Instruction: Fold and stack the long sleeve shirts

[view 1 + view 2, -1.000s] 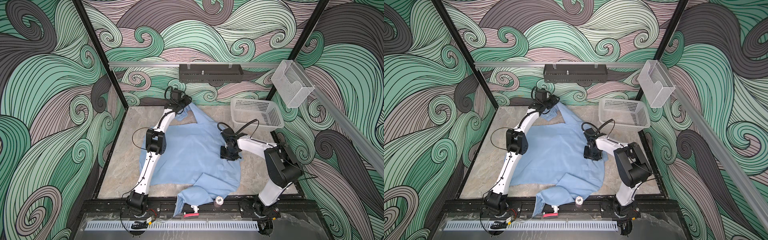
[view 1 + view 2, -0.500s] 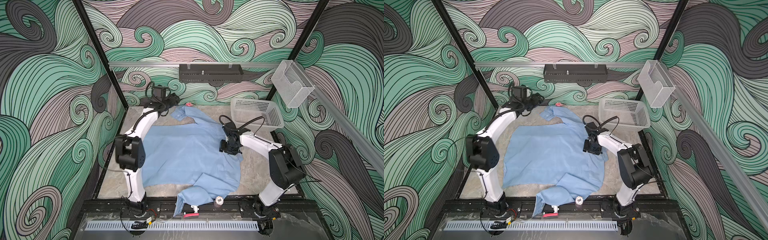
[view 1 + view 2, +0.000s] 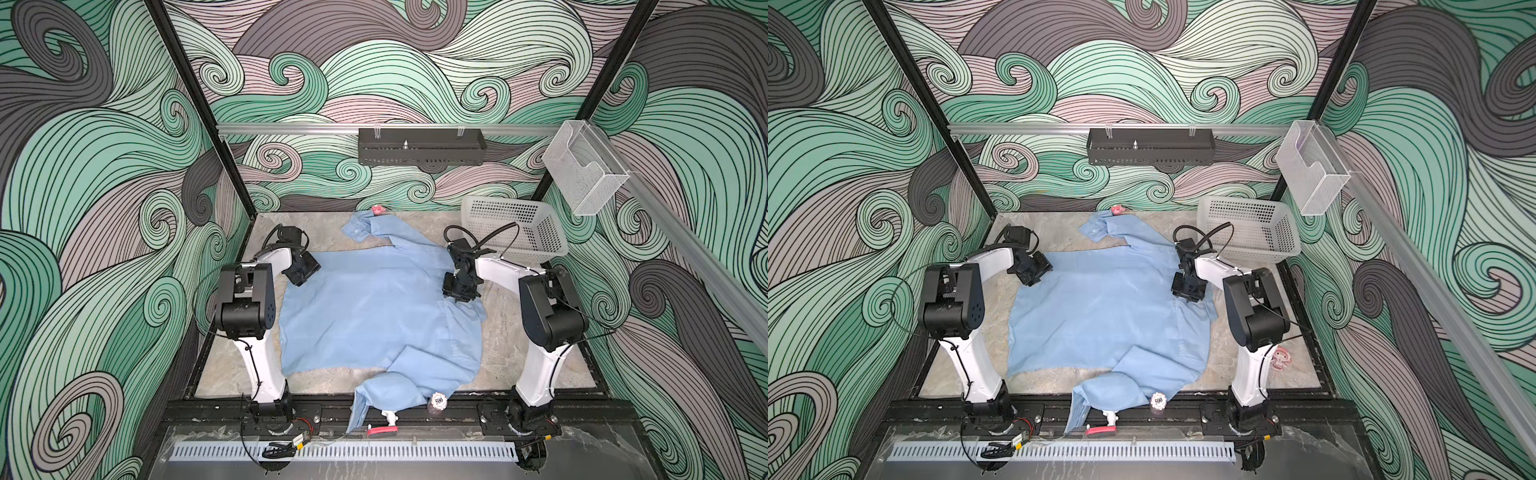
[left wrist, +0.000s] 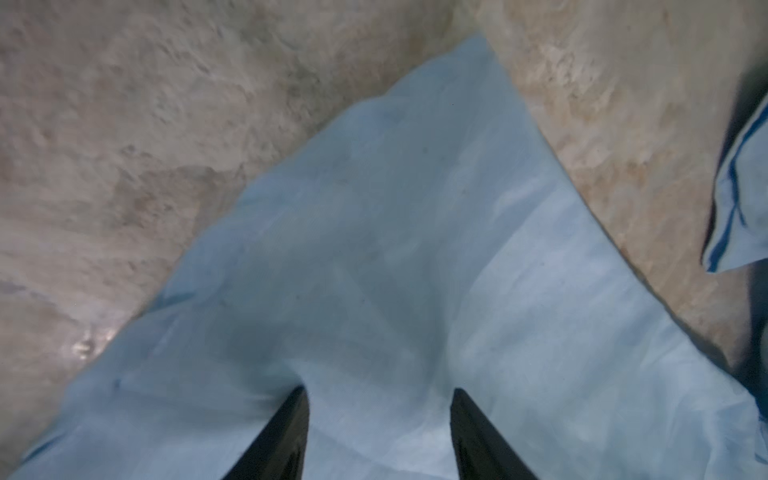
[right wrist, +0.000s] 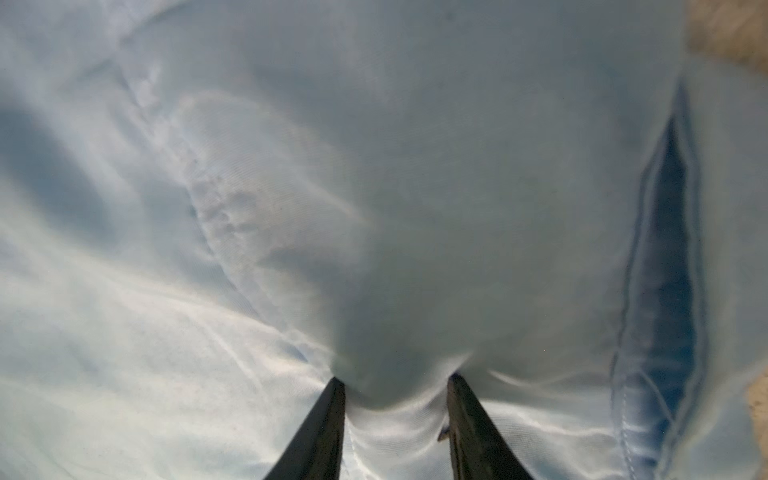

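The shirt (image 3: 374,316), light blue and thin, lies spread over the middle of the tabletop (image 3: 519,345), its body mostly flat with soft creases. One sleeve (image 3: 386,235) runs to the far edge and ends in a crumpled cuff just beside a small pink bit (image 3: 377,209). The other sleeve (image 3: 382,395) is bunched at the near edge and hangs over it, next to a chip (image 3: 439,401). The left tool (image 3: 307,276) sits at the shirt's far-left corner. In the left wrist view its jaws stand moderately apart, tips down on flat cloth (image 4: 378,392), pinching nothing. The right tool (image 3: 459,293) presses on the shirt's right side. Its jaws are also apart (image 5: 397,380), with cloth puckered up between the tips, and I cannot tell whether that cloth is gripped. Bare tabletop runs along the left edge, along the right edge and in the far-left corner. The basket (image 3: 536,245) fills the far-right corner, apart from the shirt.
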`<state>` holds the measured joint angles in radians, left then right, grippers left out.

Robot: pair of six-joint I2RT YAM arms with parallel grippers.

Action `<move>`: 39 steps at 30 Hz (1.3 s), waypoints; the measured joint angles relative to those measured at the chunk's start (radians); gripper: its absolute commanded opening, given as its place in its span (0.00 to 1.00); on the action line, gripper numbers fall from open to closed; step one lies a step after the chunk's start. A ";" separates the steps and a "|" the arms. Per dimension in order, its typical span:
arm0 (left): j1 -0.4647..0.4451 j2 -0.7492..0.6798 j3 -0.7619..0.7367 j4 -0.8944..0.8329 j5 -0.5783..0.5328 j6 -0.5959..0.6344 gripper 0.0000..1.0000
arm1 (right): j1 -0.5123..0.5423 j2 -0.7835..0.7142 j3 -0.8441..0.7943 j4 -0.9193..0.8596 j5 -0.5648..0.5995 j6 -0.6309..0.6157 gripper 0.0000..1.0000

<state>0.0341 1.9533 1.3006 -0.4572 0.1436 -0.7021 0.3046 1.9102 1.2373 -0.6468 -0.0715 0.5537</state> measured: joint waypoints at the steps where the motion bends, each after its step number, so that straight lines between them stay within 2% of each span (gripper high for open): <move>1: 0.000 0.000 0.016 -0.009 0.001 -0.001 0.57 | 0.000 0.000 0.000 0.001 0.000 0.000 0.41; 6: -0.001 0.045 0.151 -0.038 0.003 -0.001 0.56 | -0.004 0.008 0.008 -0.003 -0.002 -0.002 0.39; 14: 0.000 0.160 0.228 -0.122 -0.009 0.004 0.54 | -0.018 0.105 0.139 -0.007 -0.013 -0.016 0.39; 24: 0.015 0.435 0.705 -0.325 -0.029 0.044 0.56 | -0.030 0.244 0.352 -0.027 -0.017 -0.040 0.39; 31: 0.032 0.633 1.067 -0.444 0.001 0.067 0.58 | -0.043 0.278 0.409 -0.049 -0.023 -0.043 0.39; 35: 0.035 0.640 1.090 -0.476 0.023 0.076 0.64 | -0.045 0.284 0.425 -0.065 -0.027 -0.043 0.45; 39: 0.036 0.509 0.902 -0.456 0.047 0.092 0.74 | -0.039 0.261 0.417 -0.079 -0.026 -0.046 0.60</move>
<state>0.0700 2.4626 2.2024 -0.9131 0.1905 -0.6102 0.2661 2.1715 1.6543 -0.7254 -0.0971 0.5079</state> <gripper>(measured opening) 0.701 0.549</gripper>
